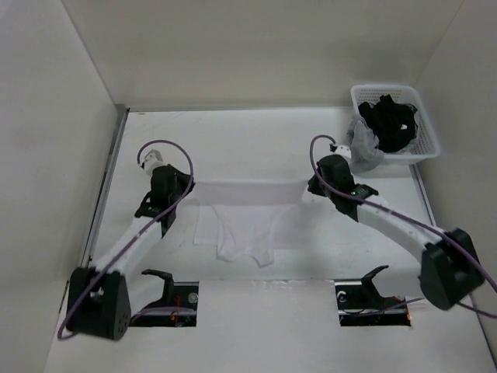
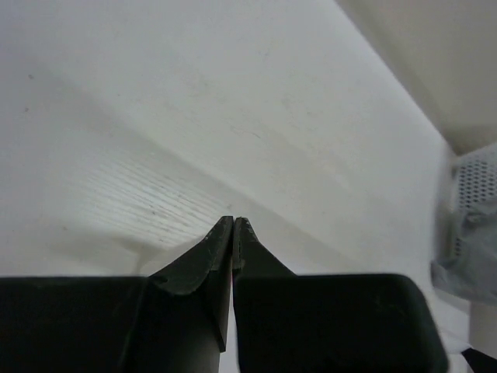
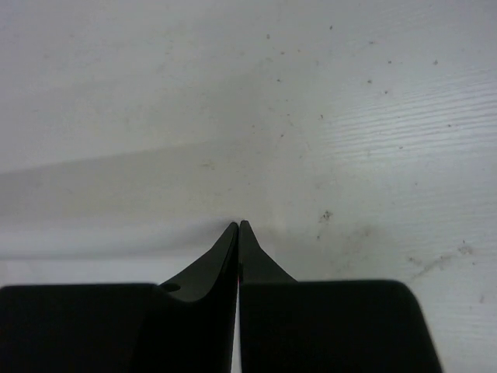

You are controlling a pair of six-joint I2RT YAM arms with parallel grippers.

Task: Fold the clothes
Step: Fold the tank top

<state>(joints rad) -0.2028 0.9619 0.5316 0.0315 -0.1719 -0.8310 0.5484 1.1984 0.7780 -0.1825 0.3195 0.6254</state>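
Three pale walls (image 1: 272,47), one white table (image 1: 248,140), white clothes (image 1: 241,229) mid-table.

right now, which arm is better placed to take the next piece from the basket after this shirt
Right, probably. The basket sits at the far right corner, just beyond the right gripper. The left gripper is across the white garment, whose top edge both seem to pinch.

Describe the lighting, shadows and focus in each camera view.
Top external view: flat, even light; the white garment nearly blends into the white table, and the dark clothes in the basket are featureless black. Left wrist view: the left gripper's fingers are underexposed, the basket at right blurred. Right wrist view: a soft grey shadow band crosses the left side.
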